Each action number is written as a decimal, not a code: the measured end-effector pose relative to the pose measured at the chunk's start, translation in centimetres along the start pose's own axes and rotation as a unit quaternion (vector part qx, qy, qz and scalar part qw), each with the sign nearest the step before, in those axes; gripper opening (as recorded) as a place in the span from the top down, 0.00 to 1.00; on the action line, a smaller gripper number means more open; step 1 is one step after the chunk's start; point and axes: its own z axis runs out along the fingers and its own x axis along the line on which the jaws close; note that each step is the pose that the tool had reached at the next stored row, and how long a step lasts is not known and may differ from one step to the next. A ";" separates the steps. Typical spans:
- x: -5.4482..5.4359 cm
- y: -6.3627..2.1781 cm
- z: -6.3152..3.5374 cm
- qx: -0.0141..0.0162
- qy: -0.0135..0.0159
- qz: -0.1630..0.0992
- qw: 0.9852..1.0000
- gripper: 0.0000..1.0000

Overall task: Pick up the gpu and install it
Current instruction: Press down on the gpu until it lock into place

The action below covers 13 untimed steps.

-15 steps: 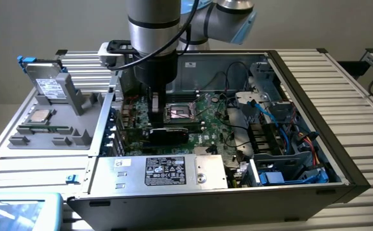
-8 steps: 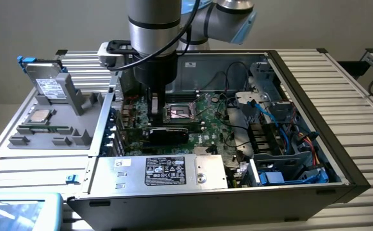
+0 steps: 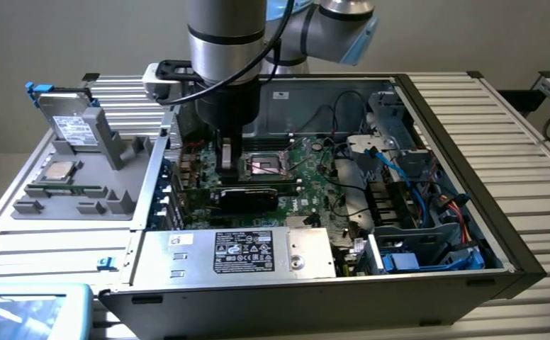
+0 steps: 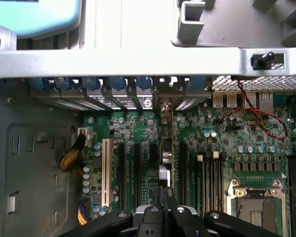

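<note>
The gpu (image 3: 247, 200) is a green card with a black cooler. It stands on edge over the motherboard's expansion slots inside the open computer case (image 3: 464, 127). My gripper (image 3: 227, 170) comes straight down onto the card's top edge, beside the CPU socket (image 3: 266, 165). In the wrist view the gpu (image 4: 166, 158) appears edge-on as a thin strip running from the rear slot brackets to my gripper (image 4: 165, 200), whose black fingers are shut on it. Whether the card sits fully in its slot I cannot tell.
A power supply (image 3: 237, 251) fills the case's near corner, and cables and drive bays (image 3: 417, 212) crowd the exterior view's right. Outside the case, a grey fixture (image 3: 114, 198) holds a drive (image 3: 71, 124), a CPU chip (image 3: 62, 170) and a memory stick (image 3: 62, 189). A teal box (image 3: 29, 312) sits at the near corner.
</note>
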 end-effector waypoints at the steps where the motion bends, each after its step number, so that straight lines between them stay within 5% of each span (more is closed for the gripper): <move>1: -0.1 0.15 0.10 0.001 0.000 0.000 1.000 0.88; 3: -0.2 0.41 0.28 0.005 0.000 0.001 1.000 0.88; 7: -0.5 0.75 0.53 0.016 0.000 0.002 1.000 0.88; 13: -0.8 1.43 1.12 0.023 0.002 0.003 1.000 0.88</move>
